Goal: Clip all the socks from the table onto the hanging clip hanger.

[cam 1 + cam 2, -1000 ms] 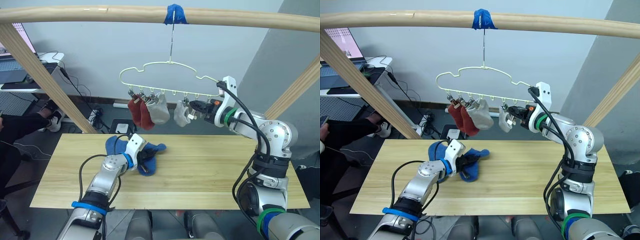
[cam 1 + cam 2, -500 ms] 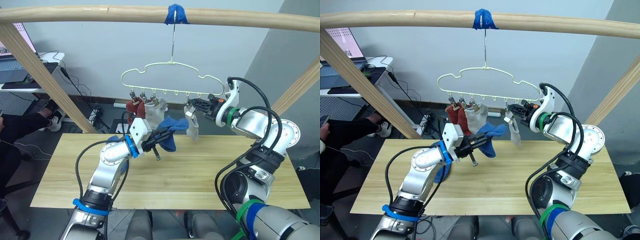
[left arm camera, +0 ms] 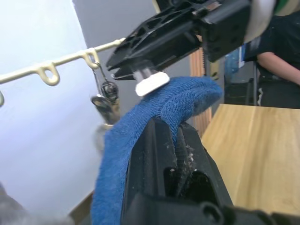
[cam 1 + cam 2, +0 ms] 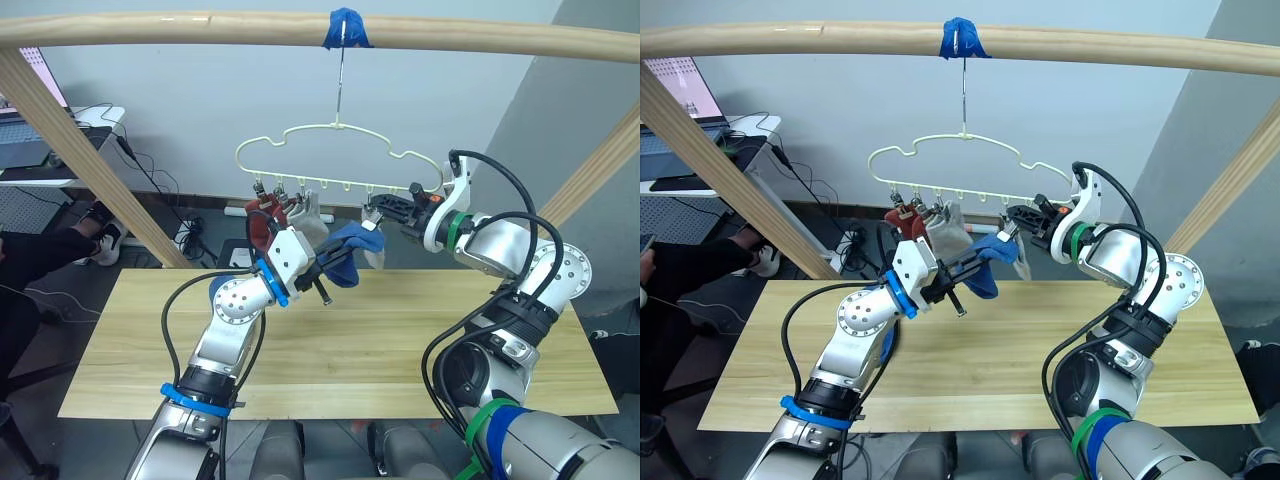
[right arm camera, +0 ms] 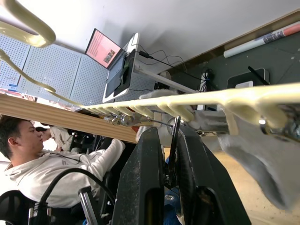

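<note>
Our left tool [image 4: 322, 270] is clamped on a blue sock [image 4: 350, 246] and holds it up just under the clip hanger [image 4: 340, 160], well above the bench [image 4: 400, 340]. We judge that the sock is lifted this high so that its edge can enter a free silver clip [image 3: 152, 83]. Our right tool [image 4: 392, 208] is at the row of clips on the right part of the hanger, with its fingers close together on that clip; we think it squeezes the clip to open it for the sock.

Two rust red socks [image 4: 262, 224] and a light grey sock [image 4: 312, 222] already hang on the left clips, and another grey sock [image 4: 374, 252] hangs near the right tool, partly behind the blue one. A second blue sock [image 4: 222, 288] lies on the bench behind our left arm, so the task is not finished.

The left wrist view shows what the head views do not: the sock's folded edge is touching the white tip of the clip, directly under the right tool. The right wrist view shows the hanger wire [image 5: 187, 101] crossing above its fingers, and a person [image 5: 51, 159] sitting in the background.
</note>
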### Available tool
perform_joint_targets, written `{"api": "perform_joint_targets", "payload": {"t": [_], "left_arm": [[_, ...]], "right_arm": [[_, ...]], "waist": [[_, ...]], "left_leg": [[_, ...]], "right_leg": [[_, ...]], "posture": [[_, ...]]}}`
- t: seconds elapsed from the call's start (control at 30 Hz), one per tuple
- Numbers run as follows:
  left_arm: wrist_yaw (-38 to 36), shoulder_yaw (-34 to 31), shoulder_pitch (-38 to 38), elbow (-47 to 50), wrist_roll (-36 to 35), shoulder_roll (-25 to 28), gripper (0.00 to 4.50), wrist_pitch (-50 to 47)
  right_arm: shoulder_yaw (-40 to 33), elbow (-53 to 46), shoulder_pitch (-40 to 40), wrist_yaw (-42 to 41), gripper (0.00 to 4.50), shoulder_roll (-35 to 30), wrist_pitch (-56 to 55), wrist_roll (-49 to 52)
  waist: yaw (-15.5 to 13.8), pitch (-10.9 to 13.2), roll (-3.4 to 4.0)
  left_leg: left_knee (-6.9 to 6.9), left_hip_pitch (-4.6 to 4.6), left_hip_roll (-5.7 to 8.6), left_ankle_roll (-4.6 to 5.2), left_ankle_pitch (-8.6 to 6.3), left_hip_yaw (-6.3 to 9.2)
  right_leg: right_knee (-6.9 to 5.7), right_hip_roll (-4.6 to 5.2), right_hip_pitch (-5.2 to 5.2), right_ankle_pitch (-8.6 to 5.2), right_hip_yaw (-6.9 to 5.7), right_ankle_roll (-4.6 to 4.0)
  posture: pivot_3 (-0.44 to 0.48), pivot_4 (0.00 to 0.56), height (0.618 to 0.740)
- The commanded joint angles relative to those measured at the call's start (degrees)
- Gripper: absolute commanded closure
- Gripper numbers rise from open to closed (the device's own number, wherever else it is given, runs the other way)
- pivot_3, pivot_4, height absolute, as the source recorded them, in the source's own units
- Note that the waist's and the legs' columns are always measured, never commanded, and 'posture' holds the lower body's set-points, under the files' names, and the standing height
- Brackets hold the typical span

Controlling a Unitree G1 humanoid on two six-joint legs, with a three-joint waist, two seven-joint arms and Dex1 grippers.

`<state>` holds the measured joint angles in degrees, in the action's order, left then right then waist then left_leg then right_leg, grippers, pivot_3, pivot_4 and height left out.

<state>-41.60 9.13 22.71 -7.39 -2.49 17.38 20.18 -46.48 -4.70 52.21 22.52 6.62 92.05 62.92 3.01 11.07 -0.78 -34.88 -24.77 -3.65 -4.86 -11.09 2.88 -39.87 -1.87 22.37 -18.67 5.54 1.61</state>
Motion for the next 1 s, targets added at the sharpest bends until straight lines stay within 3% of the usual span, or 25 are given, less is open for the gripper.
{"api": "perform_joint_targets", "payload": {"t": [0.03, 0.13, 0.5, 0.53, 0.6, 0.8, 1.0], "left_arm": [[1.5, -0.3, 0.8, 0.5, 0.5, 0.1, 4.47, 1.9], [1.3, 0.1, 0.9, 0.4, 0.1, 0.1, 4.47, 2.1], [1.3, 0.5, 1.8, -0.1, 0.0, -0.3, 4.5, 1.7], [1.2, 0.6, 1.8, -0.1, -0.2, -0.4, 4.5, 0.8], [0.7, 0.7, 1.5, 0.2, -1.7, -1.0, 4.5, -1.9], [-2.7, 1.3, -1.9, 3.8, -8.1, -2.1, 2.86, -13.5], [-4.4, -0.4, -7.1, 8.7, -12.1, 0.3, 1.14, -22.8]], "right_arm": [[0.5, -0.5, -0.2, 1.7, 4.41, -0.7, 0.5, 4.4], [0.7, -0.3, -0.5, 2.7, 4.41, -0.8, 0.5, 5.8], [2.5, 0.2, -2.1, 5.5, 0.48, -2.0, -0.7, 10.0], [3.7, -0.3, -2.5, 4.3, 0.17, -3.2, -0.9, 9.8], [5.3, -1.4, -3.5, 2.8, 0.02, -5.4, -1.6, 9.7], [12.7, -8.4, -9.3, -5.4, 0.0, -16.7, -4.7, 7.4], [22.9, -17.8, -18.5, -16.1, 0.0, -28.0, -11.4, 1.2]], "waist": [[0.1, 0.0, 0.0], [0.2, 0.0, 0.0], [0.2, 0.0, 0.0], [0.2, 0.0, 0.0], [0.2, 0.0, 0.0], [0.3, 0.0, 0.01], [0.6, 0.0, 0.02]], "left_leg": [[0.0, 0.0, 0.0, 0.0, 0.0, 0.0], [0.01, 0.0, -0.01, 0.0, 0.0, 0.01], [0.01, 0.0, 0.0, 0.0, 0.0, 0.0], [0.01, 0.0, 0.0, 0.0, 0.0, 0.0], [0.01, 0.0, 0.01, 0.0, 0.0, 0.0], [0.01, -0.04, 0.01, 0.01, -0.01, 0.0], [0.02, -0.02, -0.02, 0.02, -0.01, 0.01]], "right_leg": [[0.0, 0.0, 0.0, 0.0, -0.01, 0.0], [0.0, 0.0, 0.0, 0.0, -0.01, 0.0], [0.0, 0.0, 0.0, 0.0, -0.01, 0.0], [0.0, 0.0, 0.0, 0.0, -0.01, 0.0], [0.01, 0.0, 0.0, 0.0, -0.01, 0.01], [0.08, 0.0, 0.0, -0.02, 0.0, 0.03], [0.07, -0.02, 0.0, -0.03, 0.02, 0.04]], "posture": [[-0.007, 0.176, 0.74], [-0.01, 0.177, 0.74], [-0.012, 0.183, 0.74], [-0.012, 0.183, 0.74], [-0.012, 0.183, 0.74], [-0.013, 0.187, 0.74], [-0.028, 0.186, 0.74]]}}
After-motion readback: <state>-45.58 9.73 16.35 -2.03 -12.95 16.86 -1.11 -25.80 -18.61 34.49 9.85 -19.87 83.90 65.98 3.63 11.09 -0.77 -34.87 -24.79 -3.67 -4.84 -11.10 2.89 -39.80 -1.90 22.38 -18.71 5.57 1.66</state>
